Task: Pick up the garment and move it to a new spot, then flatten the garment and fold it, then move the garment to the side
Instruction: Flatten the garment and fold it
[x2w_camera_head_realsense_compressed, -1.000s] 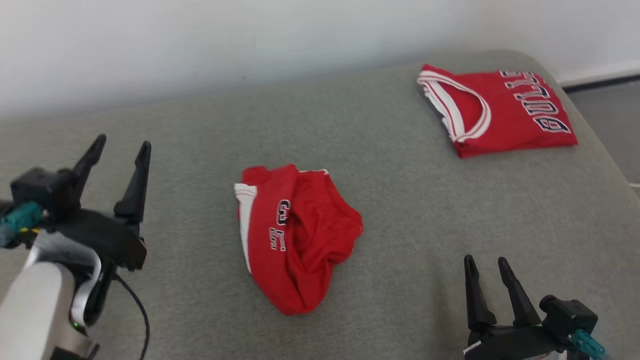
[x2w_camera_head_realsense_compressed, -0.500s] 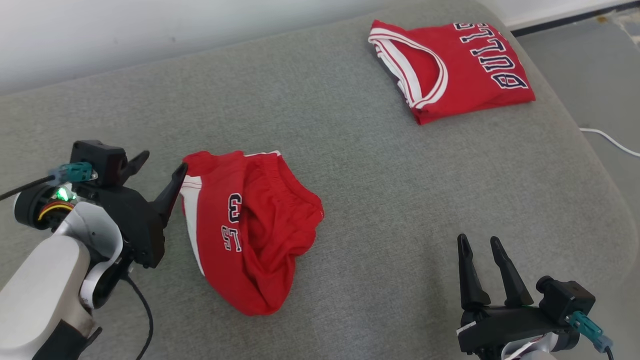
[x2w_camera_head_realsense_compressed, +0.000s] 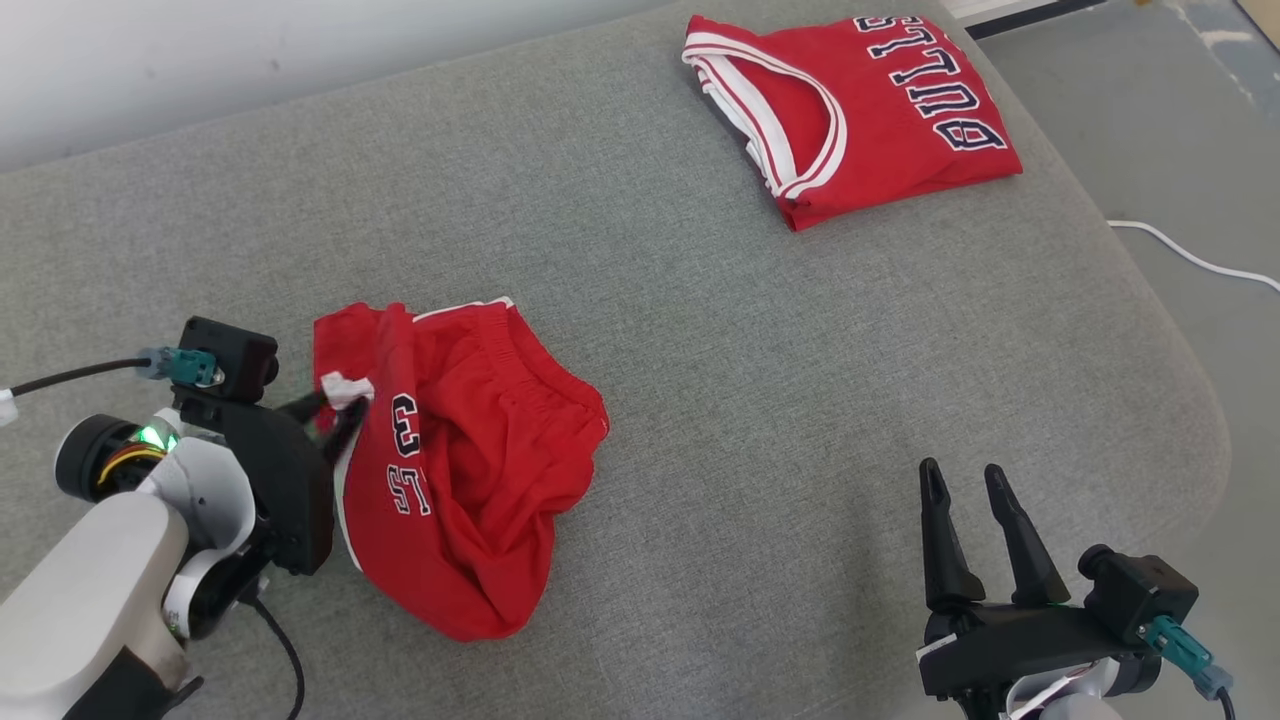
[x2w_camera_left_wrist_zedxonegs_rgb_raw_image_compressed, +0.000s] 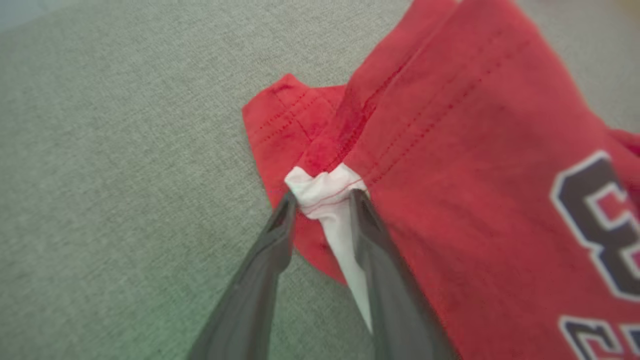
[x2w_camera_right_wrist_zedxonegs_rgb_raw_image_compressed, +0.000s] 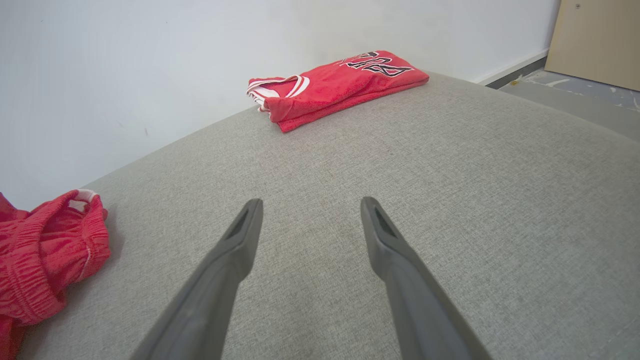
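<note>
The garment (x2w_camera_head_realsense_compressed: 470, 480), a crumpled pair of red shorts with white side stripes and dark lettering, lies at the left middle of the grey cushion (x2w_camera_head_realsense_compressed: 760, 380). My left gripper (x2w_camera_head_realsense_compressed: 335, 400) is at its left edge, closing on a bunched bit of the white stripe. In the left wrist view the two fingers of the left gripper (x2w_camera_left_wrist_zedxonegs_rgb_raw_image_compressed: 325, 197) are closing on that white fold of the garment (x2w_camera_left_wrist_zedxonegs_rgb_raw_image_compressed: 450, 150). My right gripper (x2w_camera_head_realsense_compressed: 965, 480) stands open at the lower right, nothing between its fingers. In the right wrist view the right gripper (x2w_camera_right_wrist_zedxonegs_rgb_raw_image_compressed: 310, 205) hangs over bare cushion, the garment (x2w_camera_right_wrist_zedxonegs_rgb_raw_image_compressed: 45, 245) far to its left.
A folded red jersey (x2w_camera_head_realsense_compressed: 870, 110) with dark letters lies at the cushion's far right corner, also in the right wrist view as the folded jersey (x2w_camera_right_wrist_zedxonegs_rgb_raw_image_compressed: 335, 82). A white wall runs behind. Beyond the cushion's rounded right edge are grey floor and a white cable (x2w_camera_head_realsense_compressed: 1190, 262).
The head camera has tilted down and turned. My left gripper reached the shorts' left edge and began closing on the white stripe, bunching it. The right gripper stayed open.
</note>
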